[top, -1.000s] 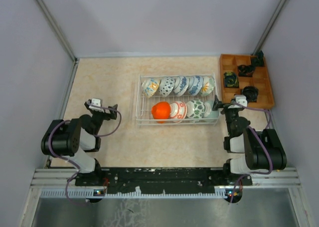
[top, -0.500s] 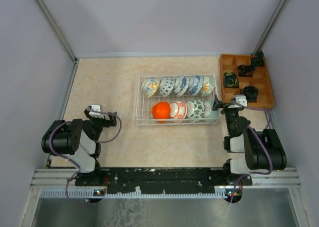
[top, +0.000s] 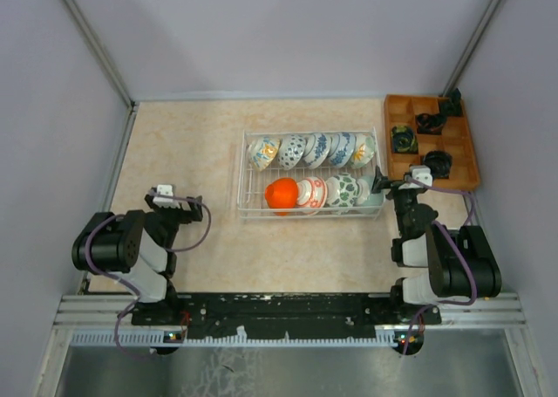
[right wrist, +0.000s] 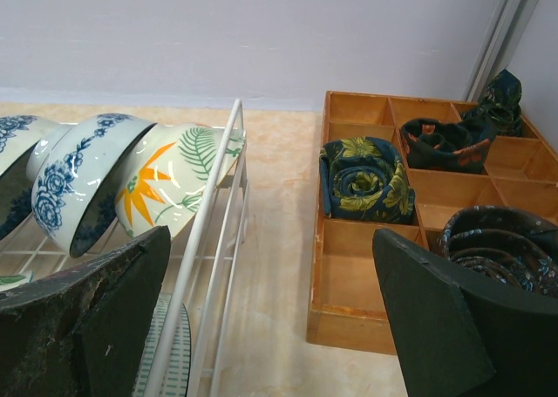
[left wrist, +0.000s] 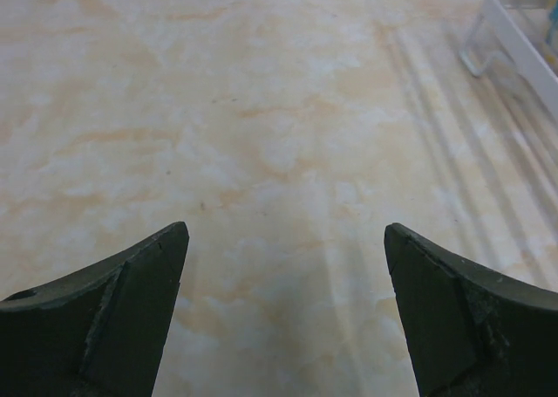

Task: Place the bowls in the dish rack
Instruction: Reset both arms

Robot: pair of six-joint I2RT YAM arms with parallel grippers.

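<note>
The dish rack (top: 239, 177), a pale wire basket, stands mid-table with several bowls (top: 314, 150) leaning on edge in two rows; an orange bowl (top: 281, 194) is at the front left. My left gripper (top: 173, 197) is open and empty, low over bare table left of the rack, whose corner (left wrist: 501, 30) shows at the top right of the left wrist view beyond the gripper (left wrist: 286, 229). My right gripper (top: 399, 184) is open and empty at the rack's right end. In its wrist view the gripper (right wrist: 271, 234) straddles the rack rail (right wrist: 214, 231), beside a leaf-and-flower bowl (right wrist: 174, 183).
An orange wooden compartment tray (top: 462, 166) holding dark rolled cloths (right wrist: 362, 179) sits right of the rack, a narrow strip of table between them. Walls enclose the table on three sides. Both arm bases stand at the near edge.
My left gripper has drawn back a little toward its base, away from the rack. The right arm and the bowls have not moved.
</note>
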